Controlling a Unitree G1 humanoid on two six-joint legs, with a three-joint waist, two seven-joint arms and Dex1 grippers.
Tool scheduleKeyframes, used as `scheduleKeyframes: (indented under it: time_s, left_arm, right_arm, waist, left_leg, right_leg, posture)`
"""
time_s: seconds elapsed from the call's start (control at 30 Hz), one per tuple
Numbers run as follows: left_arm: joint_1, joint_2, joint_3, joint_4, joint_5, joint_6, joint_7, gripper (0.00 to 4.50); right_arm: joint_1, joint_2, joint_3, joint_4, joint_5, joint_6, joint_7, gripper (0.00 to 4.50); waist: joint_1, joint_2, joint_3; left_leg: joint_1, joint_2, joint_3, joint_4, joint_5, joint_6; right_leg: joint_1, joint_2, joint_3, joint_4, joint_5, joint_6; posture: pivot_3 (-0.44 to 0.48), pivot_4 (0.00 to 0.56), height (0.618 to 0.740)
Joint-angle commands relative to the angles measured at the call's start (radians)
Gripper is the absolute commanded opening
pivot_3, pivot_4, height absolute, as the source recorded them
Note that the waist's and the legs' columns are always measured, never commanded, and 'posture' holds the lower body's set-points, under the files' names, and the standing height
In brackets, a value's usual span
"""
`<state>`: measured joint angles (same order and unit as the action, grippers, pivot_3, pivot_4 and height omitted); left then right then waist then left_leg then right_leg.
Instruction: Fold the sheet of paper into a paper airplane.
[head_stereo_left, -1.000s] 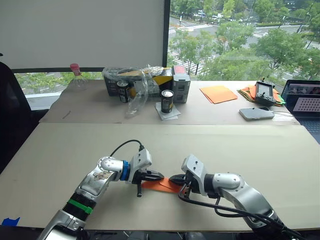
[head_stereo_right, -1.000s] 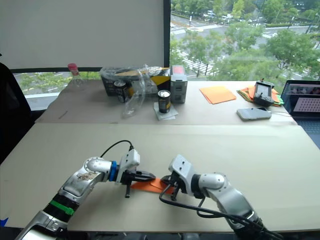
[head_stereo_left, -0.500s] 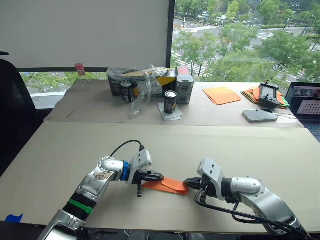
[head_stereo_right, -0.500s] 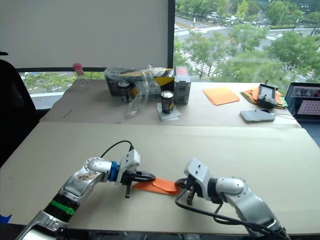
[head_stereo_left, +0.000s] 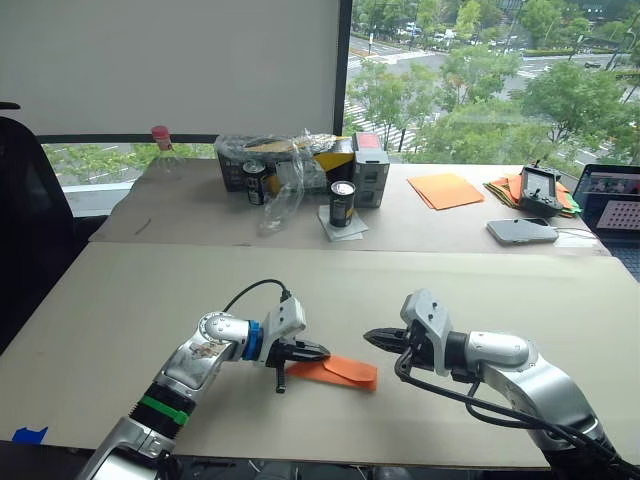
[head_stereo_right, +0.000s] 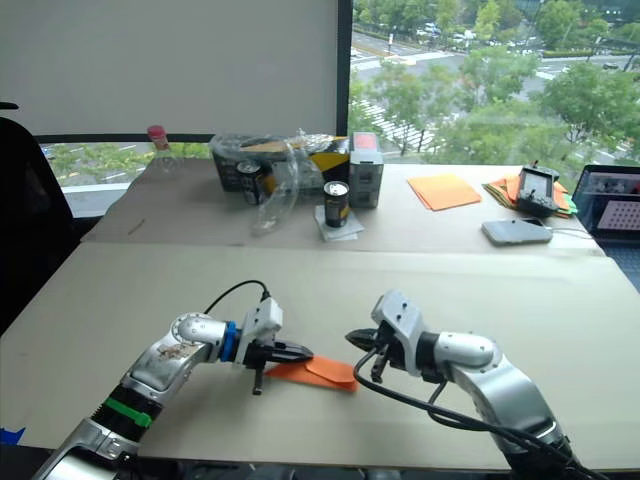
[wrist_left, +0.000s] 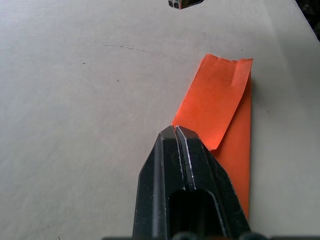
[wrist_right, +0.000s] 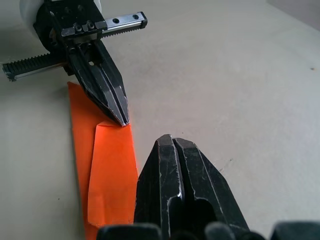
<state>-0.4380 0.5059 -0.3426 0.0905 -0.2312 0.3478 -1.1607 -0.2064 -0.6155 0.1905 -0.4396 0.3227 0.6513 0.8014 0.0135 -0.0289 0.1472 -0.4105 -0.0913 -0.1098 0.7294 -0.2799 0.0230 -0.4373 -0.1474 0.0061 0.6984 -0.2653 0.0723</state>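
The sheet of paper (head_stereo_left: 341, 371) lies flat on the near table as a narrow bright orange strip, with a shorter flap folded over it (wrist_left: 218, 98). My left gripper (head_stereo_left: 322, 351) is shut, and its tips rest on the paper's left end at the corner of the flap (wrist_right: 123, 120). My right gripper (head_stereo_left: 370, 336) is shut too, holding nothing. It hangs just above and to the right of the paper's right end, and its tips (wrist_right: 171, 141) do not touch the paper.
On the far table stand two dark cans (head_stereo_left: 343, 203), a box (head_stereo_left: 364, 169), a crumpled plastic bag (head_stereo_left: 283, 186) and a bottle (head_stereo_left: 161, 143). To the right lie paler orange sheets (head_stereo_left: 441, 189), a multicoloured paper pile (head_stereo_left: 506, 187), a phone (head_stereo_left: 522, 231) and a laptop (head_stereo_left: 614, 192).
My right gripper has drawn back to the right off the paper and risen a little. The left gripper has stayed on the paper's left end. The camera has shifted slightly.
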Motion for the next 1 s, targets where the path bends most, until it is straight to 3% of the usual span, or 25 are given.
scheduleKeyframes:
  time_s: [0.03,0.17,0.33,0.7,0.83,1.0]
  left_arm:
    - [0.010,0.000,-0.037,0.029,0.046,0.014,0.007,0.00]
    - [0.007,0.001,-0.037,0.035,0.049,0.010,0.009,0.00]
    - [0.009,0.003,-0.039,0.041,0.055,0.005,0.008,0.00]
    - [0.020,0.001,-0.022,0.033,0.033,0.019,0.003,0.00]
    - [0.022,0.007,0.024,0.000,-0.024,0.052,-0.013,0.00]
    - [0.023,0.062,0.159,-0.168,-0.206,0.206,-0.046,0.00]
  right_arm:
    - [0.017,0.041,0.048,0.012,0.009,0.010,-0.010,0.02]
    - [0.103,0.031,0.047,0.059,0.004,-0.034,0.014,0.02]
    - [0.201,-0.076,0.060,0.072,-0.039,-0.109,0.068,0.02]
    - [0.202,-0.120,-0.027,0.066,0.011,-0.138,0.082,0.02]
    - [0.174,-0.125,-0.111,-0.013,0.127,-0.082,0.109,0.02]
    - [0.122,-0.174,-0.179,-0.108,0.270,0.034,0.157,0.02]
  waist:
    - [0.000,0.000,0.000]
    - [0.000,0.000,0.000]
    - [-0.001,0.001,-0.001]
    - [0.000,0.001,-0.001]
    - [-0.002,0.001,-0.001]
    - [-0.015,0.001,0.003]
  left_leg:
    - [-0.001,-0.001,0.000,0.000,0.000,0.000]
    - [-0.002,-0.002,0.000,0.000,0.000,0.000]
    - [0.004,-0.001,0.000,0.000,0.000,0.000]
    - [0.006,-0.001,0.000,0.000,-0.001,0.001]
    - [0.005,-0.001,0.000,0.000,-0.001,0.001]
    - [-0.005,0.000,0.000,0.000,-0.001,0.001]
  right_leg:
    - [-0.001,-0.001,0.001,0.000,0.000,0.000]
    - [-0.001,-0.001,0.001,0.000,0.000,0.000]
    - [0.003,-0.001,0.001,0.000,0.000,0.001]
    - [0.008,-0.001,0.000,-0.003,-0.002,0.004]
    - [0.007,-0.001,0.001,-0.004,-0.001,0.003]
    - [-0.005,0.000,0.001,-0.001,0.001,0.001]
  posture:
    - [0.000,0.150,0.670]
    - [0.000,0.150,0.670]
    - [0.000,0.150,0.670]
    - [0.000,0.150,0.670]
    - [0.000,0.150,0.670]
    - [0.000,0.150,0.670]
